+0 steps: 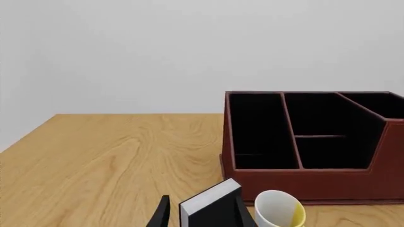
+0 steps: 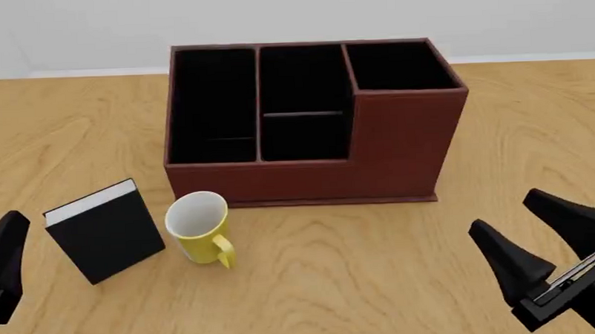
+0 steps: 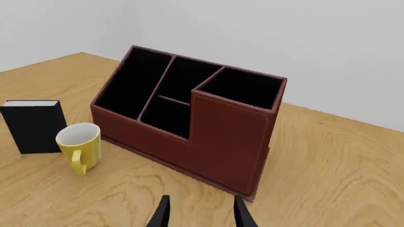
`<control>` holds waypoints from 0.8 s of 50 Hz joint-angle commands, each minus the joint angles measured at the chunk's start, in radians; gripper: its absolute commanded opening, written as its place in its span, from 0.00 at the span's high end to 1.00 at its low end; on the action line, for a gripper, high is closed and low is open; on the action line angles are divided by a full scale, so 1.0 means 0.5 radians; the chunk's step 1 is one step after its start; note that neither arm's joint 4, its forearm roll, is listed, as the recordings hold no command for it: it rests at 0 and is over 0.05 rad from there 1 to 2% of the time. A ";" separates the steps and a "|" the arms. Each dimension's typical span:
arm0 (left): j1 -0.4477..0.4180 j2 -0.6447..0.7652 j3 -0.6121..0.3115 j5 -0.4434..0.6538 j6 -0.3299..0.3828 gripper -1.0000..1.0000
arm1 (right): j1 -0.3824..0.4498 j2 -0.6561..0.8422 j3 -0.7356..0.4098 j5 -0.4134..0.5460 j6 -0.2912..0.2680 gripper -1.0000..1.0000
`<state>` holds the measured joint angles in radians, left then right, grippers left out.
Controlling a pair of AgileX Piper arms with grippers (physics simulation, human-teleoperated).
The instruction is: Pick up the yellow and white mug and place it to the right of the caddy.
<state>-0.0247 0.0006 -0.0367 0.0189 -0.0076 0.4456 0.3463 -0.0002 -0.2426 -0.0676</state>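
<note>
In the front view, one yellow and white mug [image 2: 201,226] stands upright on the table [image 2: 360,261], just near of the caddy's [image 2: 306,122] left front and beside one black book [image 2: 104,232] on its left. Only one finger of the left pincer [image 2: 2,266] shows, cut off at the edge, so I cannot tell its state; the right pincer [image 2: 525,229] is spread open, holding nothing.

The left wrist view cuts off the mug's base, and the bottom edge cuts off part of that pincer's fingers.

The right wrist view shows all three things whole, with two fingertips [image 3: 162,215] apart.
</note>
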 commanded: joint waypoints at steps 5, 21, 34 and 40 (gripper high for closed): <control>0.012 0.000 -0.061 0.038 0.008 0.00 | 0.180 0.501 0.000 -0.458 -0.007 0.00; 0.027 -0.001 -0.152 0.092 0.019 0.00 | 0.327 0.972 0.000 -0.905 -0.010 0.00; 0.039 -0.001 -0.225 0.146 0.031 0.00 | 0.462 1.336 0.000 -1.269 0.001 0.00; 0.038 -0.001 -0.240 0.161 0.020 0.00 | 0.519 1.533 0.000 -1.447 0.029 0.00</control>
<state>-0.0076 0.0002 -0.1382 0.0853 0.0029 0.6602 0.9719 -0.0002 -0.8330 -0.0678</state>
